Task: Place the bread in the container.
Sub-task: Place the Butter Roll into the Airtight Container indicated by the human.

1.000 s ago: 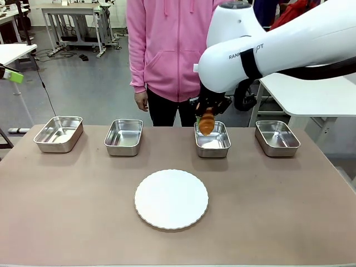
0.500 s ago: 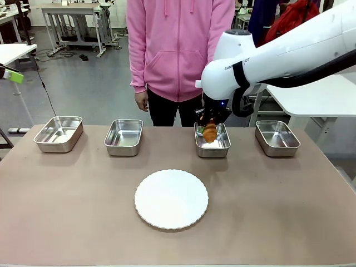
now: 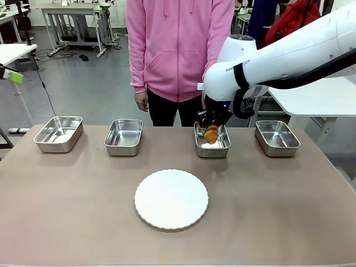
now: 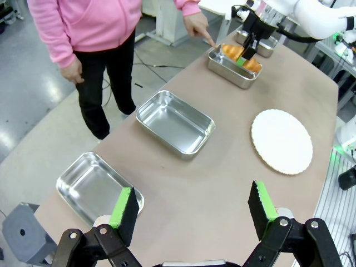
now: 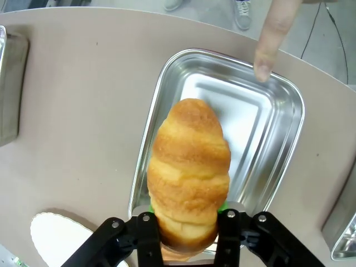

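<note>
The bread (image 3: 211,134), a golden-brown croissant, is held roughly level in my right gripper (image 3: 212,129), which is shut on it. It hangs low inside the container (image 3: 212,147), the third steel pan from the left. In the right wrist view the bread (image 5: 189,164) is between the fingers, over the container (image 5: 250,125). A person's finger (image 5: 270,53) touches the pan's far rim. My left gripper (image 4: 193,211) is open and holds nothing, high above the table's left end. From there the bread (image 4: 233,52) shows in the far container (image 4: 232,75).
A round white plate (image 3: 171,199) lies at the table's middle front. Three more steel pans stand in the same row: far left (image 3: 58,134), second from left (image 3: 123,137) and far right (image 3: 276,138). The person in a pink hoodie (image 3: 178,50) stands behind the table.
My right gripper has come down with the bread, from above the container's rim to low inside it. The arm's elbow has dropped a little too.
</note>
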